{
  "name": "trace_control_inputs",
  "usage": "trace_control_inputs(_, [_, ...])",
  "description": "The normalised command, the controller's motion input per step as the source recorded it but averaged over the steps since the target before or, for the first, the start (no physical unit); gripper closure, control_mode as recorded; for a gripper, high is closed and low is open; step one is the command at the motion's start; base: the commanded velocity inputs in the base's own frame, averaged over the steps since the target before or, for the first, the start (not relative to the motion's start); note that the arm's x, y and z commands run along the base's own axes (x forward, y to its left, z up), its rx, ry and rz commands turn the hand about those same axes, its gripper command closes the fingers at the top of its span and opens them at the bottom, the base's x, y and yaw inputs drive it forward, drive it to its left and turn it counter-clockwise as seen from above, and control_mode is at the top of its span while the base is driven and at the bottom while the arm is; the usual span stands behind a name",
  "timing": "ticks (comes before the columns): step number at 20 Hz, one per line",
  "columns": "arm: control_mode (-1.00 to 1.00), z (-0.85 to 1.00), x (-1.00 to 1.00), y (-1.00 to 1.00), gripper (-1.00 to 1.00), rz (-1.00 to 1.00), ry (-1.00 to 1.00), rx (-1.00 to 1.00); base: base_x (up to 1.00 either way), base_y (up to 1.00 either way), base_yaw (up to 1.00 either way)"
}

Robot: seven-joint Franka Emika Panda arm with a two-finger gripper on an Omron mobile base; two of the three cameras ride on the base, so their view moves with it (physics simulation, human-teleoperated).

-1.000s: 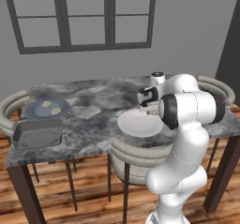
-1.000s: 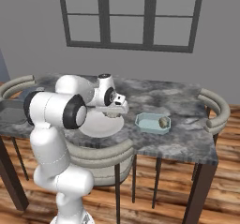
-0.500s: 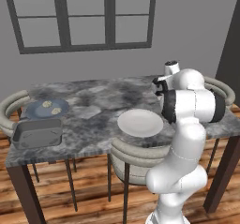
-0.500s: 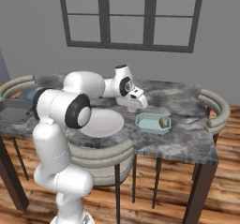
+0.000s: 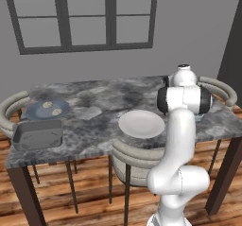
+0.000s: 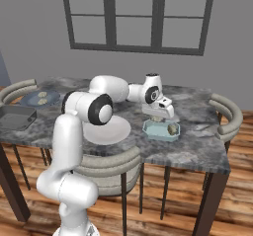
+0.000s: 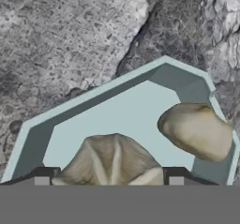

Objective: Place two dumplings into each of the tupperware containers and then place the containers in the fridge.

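While the gripper [image 6: 159, 115] hangs over the pale blue-teal tupperware container [image 6: 161, 131], a pleated dumpling [image 7: 111, 160] sits between its finger tips with the jaws spread wide around it; whether it is held or already let go I cannot tell. A second dumpling [image 7: 197, 130] lies in the tub at three o'clock of the first. This looks like the filling of the first tub. Two more dumplings [image 5: 52, 108] wait on the round blue-grey plate [image 5: 34, 112] at twelve o'clock of the dark grey container [image 5: 38, 134]. Next: lift clear and cross the marble table [image 5: 94, 102] to them.
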Motion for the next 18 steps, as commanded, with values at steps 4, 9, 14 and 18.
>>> trace_control_inputs(4, [-1.0, -0.62, 0.41, -0.1, 1.0, 0.02, 0.02, 0.0, 0.0, 0.0, 0.0])
trace_control_inputs(9, [-1.0, -0.45, 0.33, -0.09, 1.0, 0.01, 0.08, 0.0, 0.0, 0.0, 0.0])
trace_control_inputs(14, [-1.0, -0.3, -0.09, -0.12, -1.0, 0.0, 0.0, 0.0, 0.0, 0.0, 0.0])
trace_control_inputs(18, [-1.0, -0.11, 0.0, -0.1, -1.0, 0.0, 0.0, 0.0, 0.0, 0.0, 0.0])
